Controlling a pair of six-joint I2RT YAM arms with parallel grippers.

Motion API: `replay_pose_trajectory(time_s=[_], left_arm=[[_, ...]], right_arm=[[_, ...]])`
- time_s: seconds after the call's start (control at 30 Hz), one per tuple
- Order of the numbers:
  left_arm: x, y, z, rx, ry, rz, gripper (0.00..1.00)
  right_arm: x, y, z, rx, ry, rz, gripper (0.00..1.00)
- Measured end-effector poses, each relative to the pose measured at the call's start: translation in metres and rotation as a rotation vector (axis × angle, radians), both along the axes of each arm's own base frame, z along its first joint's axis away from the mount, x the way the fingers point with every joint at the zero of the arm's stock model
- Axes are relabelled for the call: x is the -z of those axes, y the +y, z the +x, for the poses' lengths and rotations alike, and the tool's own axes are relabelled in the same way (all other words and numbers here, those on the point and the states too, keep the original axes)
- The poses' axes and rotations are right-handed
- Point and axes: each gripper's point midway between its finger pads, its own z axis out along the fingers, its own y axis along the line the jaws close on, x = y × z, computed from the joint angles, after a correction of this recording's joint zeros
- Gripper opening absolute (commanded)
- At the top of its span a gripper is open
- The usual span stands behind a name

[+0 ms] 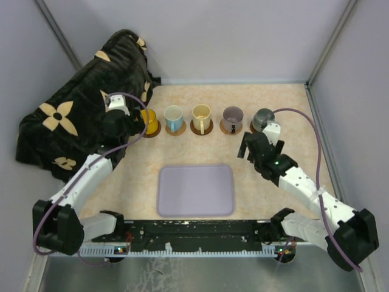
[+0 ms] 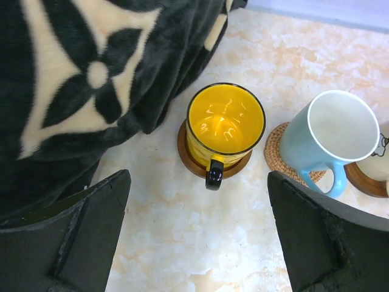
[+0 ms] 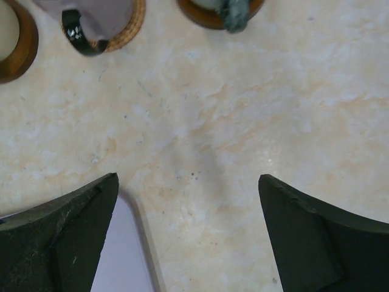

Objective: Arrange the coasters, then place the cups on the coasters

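Five cups: yellow cup (image 1: pixel 149 121), blue-and-white cup (image 1: pixel 174 118), cream cup (image 1: pixel 201 117), mauve cup (image 1: pixel 232 118) and grey-green cup (image 1: pixel 264 118) stand in one row across the far part of the desk (image 1: pixel 121 188), each on its own coaster.
Yellow cup: upright on a dark coaster (image 2: pixel 185 155), just ahead of the left fingers (image 2: pixel 97 225), in line with the gap between them, handle turned toward them; nothing inside it that I can see.
Blue-and-white cup: ahead and toward the right-hand left finger, on a woven tan coaster (image 2: pixel 276 152); it looks empty.
Mauve and grey-green cups: only their lower edges show at the top of the right wrist view, well ahead of the right fingers (image 3: pixel 73 237).
Left gripper (image 2: pixel 199 234): spread wide, holding nothing, clear of the yellow cup.
Right gripper (image 3: pixel 188 234): spread wide, holding nothing, over bare desk.
Step in hand: by my reading, the last cup is set down and the layout is complete.
Next move: pull both arms back and up without brushing handles.
Lavender tray (image 1: pixel 196 190): behind the fingers, toward the arm bases; nothing lies in it.
Black flowered blanket (image 1: pixel 73 115): heaped left of the left fingers, close beside the yellow cup.
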Motion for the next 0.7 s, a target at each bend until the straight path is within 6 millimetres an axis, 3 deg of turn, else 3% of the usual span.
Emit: replay_pose_trajectory(time_s=[0.1, 0.27, 0.5, 0.7], left_arm=[[-0.014, 0.007, -0.015, -0.024, -0.029, -0.012, 1.00], [-0.019, 0.016, -0.038, -0.052, -0.021, -0.024, 1.00], [-0.031, 0.024, -0.067, -0.068, -0.018, -0.052, 1.00], [-0.042, 0.037, -0.095, -0.109, -0.028, -0.056, 1.00]], right_arm=[[-0.018, -0.022, 0.000, 0.064, -0.050, -0.005, 0.99], [-0.038, -0.058, -0.008, 0.158, -0.106, -0.021, 0.99], [-0.057, -0.078, -0.027, 0.207, -0.141, -0.034, 0.99], [-0.090, -0.096, -0.042, 0.260, -0.210, -0.038, 0.99]])
